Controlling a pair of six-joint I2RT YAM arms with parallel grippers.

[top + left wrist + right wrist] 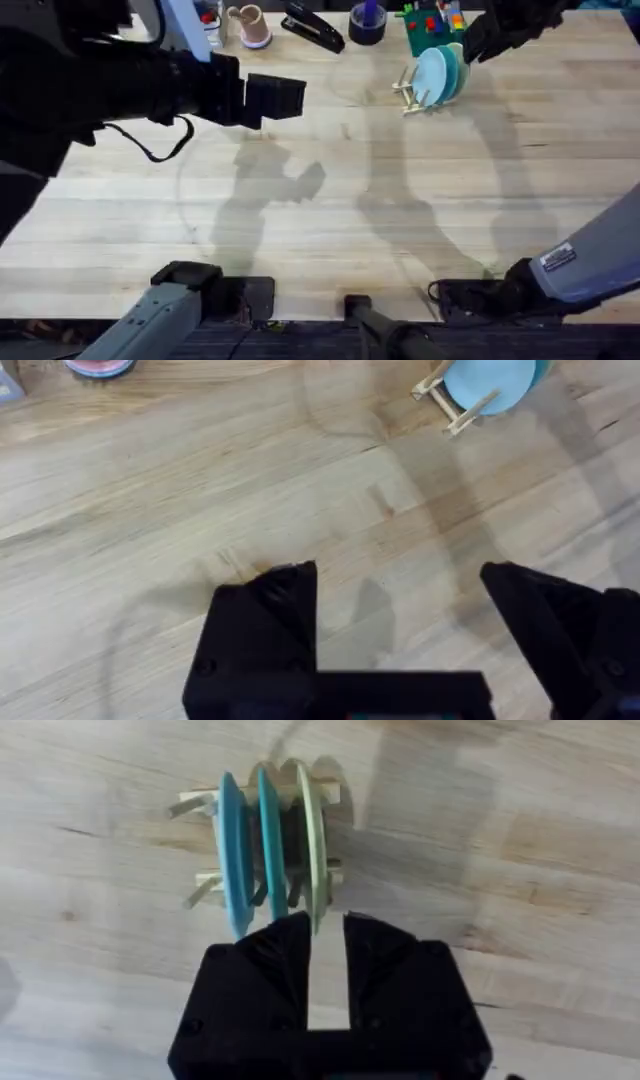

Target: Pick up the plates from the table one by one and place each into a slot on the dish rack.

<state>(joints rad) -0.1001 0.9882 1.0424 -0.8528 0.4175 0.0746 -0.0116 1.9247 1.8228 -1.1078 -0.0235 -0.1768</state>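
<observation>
The rack [262, 845] stands at the far right side of the table [330, 220], and three plates stand on edge in its slots: a blue plate [234, 855], a teal plate [270, 845] and a cream plate [312, 845]. The right gripper [327, 935] is just above the cream plate, its fingers nearly together around the rim. The left gripper [395, 615] is wide open over bare wood and holds nothing.

Three plates [272, 845] stand in one rack [205, 880]: two blue and one pale yellow-green. Two robot hands are in view, one left [395, 595] and one right [327, 935]. At the surface's far edge sit one mug [250, 25], one stapler [313, 28] and one tape roll [367, 25].
</observation>
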